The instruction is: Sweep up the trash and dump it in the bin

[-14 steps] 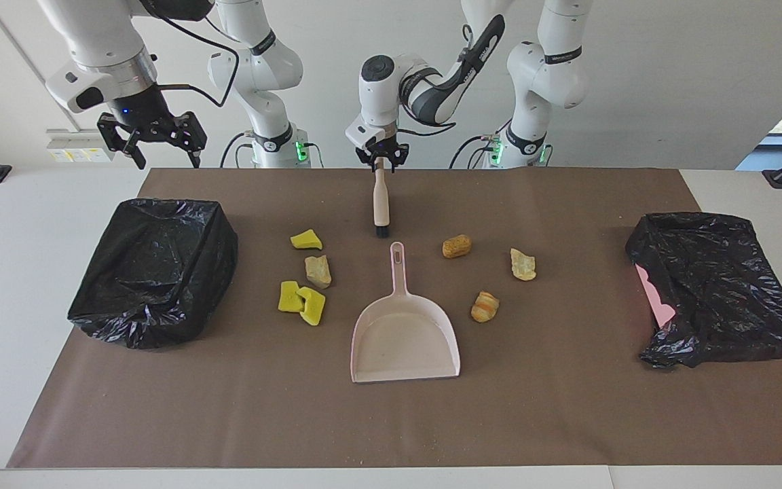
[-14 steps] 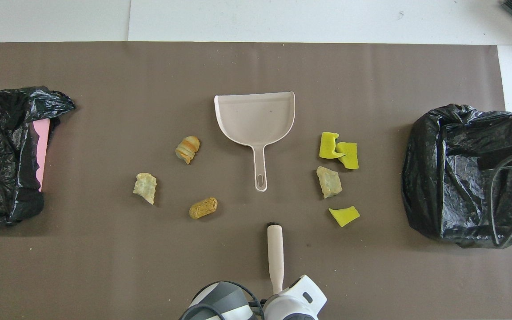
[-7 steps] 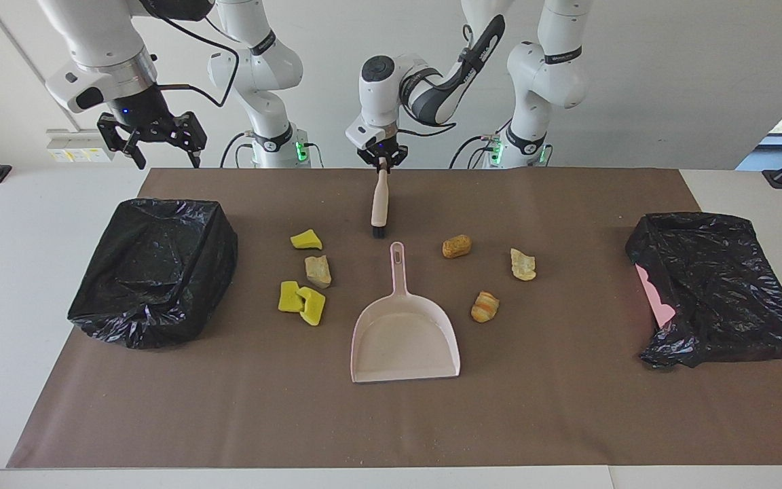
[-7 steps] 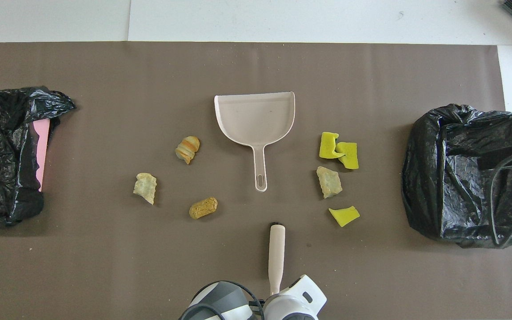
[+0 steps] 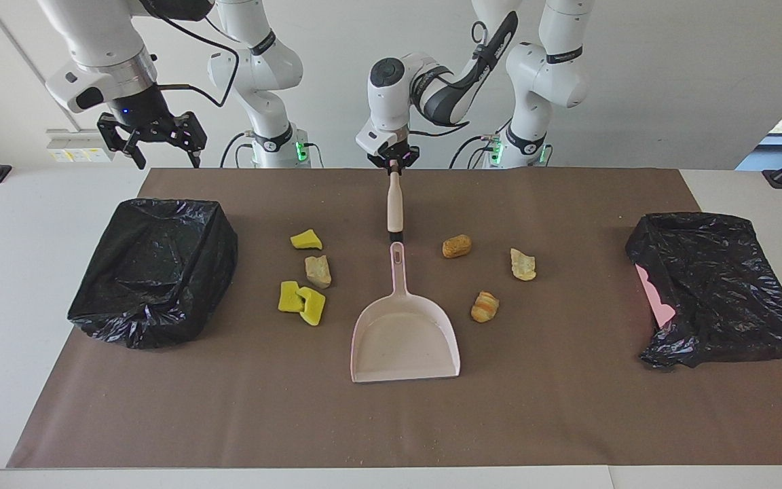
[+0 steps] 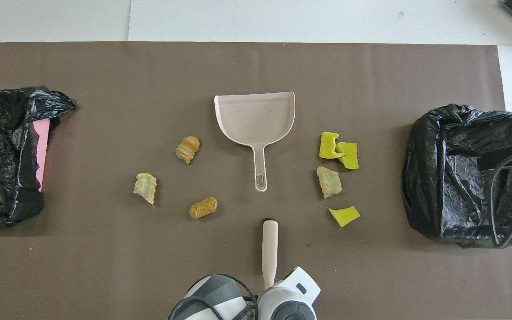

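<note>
Left gripper (image 5: 394, 165): pressed tight on the top of the brush (image 5: 396, 204) handle, over the mat (image 5: 567, 421) edge nearest the robots, mid-width.
Brush: hangs off the gripper, long axis running away from the robots, bristle end low just short of the dustpan (image 5: 404, 336) handle tip.
Right gripper (image 5: 150, 136): fingers spread, holding nothing, waiting high over the bin at its own end.
Trash, right arm's end: four chunks (image 5: 308, 275) beside the dustpan handle, yellow wedge nearest the robots, yellow pair farthest.
Trash, left arm's end: three brown lumps (image 5: 488, 272) beside the handle too.
Bins: one black-bagged bin (image 5: 153, 268) at each end edge of the mat, the second (image 5: 717, 285) well apart.
Key relation: every chunk lies farther out than the bristles and off to either side; my read, the left arm must swing sideways.
Views: facing shows the grip itself; overhead hides it under the wrist but lays out the brush line (image 6: 269, 249) and dustpan mouth (image 6: 254, 116).
</note>
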Tool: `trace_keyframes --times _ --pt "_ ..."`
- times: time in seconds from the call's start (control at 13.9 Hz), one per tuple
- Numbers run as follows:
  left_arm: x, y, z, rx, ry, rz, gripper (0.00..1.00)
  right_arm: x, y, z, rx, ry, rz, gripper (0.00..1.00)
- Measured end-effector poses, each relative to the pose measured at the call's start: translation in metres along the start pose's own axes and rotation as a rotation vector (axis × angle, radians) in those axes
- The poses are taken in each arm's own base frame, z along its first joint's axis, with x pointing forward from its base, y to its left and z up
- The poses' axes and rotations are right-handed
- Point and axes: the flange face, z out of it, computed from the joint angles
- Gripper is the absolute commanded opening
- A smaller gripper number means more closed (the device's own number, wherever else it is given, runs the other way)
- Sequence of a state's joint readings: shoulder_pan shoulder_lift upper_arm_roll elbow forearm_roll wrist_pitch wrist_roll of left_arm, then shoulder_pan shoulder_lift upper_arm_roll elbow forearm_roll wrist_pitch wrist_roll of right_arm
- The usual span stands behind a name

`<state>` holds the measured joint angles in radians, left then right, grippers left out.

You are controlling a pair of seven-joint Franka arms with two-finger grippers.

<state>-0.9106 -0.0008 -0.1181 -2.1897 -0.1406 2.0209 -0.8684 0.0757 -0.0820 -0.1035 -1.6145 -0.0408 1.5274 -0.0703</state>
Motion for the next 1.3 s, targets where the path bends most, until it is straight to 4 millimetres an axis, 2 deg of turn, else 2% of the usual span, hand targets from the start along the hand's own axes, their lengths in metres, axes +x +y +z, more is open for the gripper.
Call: trace_keyframes --times 0.29,0.5,0.65,0.79,1.08,1.15,1.3 --pt "0.029 -0.056 -0.046 0.016 -0.044 -0.071 0.00 0.000 0.000 0.000 0.000 0.000 0.000 1.00" --pt "0.059 -0.123 -0.065 0.045 -0.118 -0.260 0.00 0.000 0.000 0.000 0.000 0.000 0.000 1.00" --pt "0.078 -0.164 -0.067 0.056 -0.168 -0.372 0.00 0.000 0.000 0.000 0.000 0.000 0.000 1.00" --pt "0.095 -0.197 -0.065 0.049 -0.195 -0.456 0.00 0.000 0.000 0.000 0.000 0.000 0.000 1.00" --pt "0.126 -0.281 -0.053 0.009 -0.248 -0.605 0.00 0.000 0.000 0.000 0.000 0.000 0.000 1.00" --pt "0.128 -0.292 -0.049 0.005 -0.258 -0.617 0.00 0.000 0.000 0.000 0.000 0.000 0.000 1.00" --pt "0.127 -0.295 -0.041 0.009 -0.267 -0.620 0.00 0.000 0.000 0.000 0.000 0.000 0.000 1.00"
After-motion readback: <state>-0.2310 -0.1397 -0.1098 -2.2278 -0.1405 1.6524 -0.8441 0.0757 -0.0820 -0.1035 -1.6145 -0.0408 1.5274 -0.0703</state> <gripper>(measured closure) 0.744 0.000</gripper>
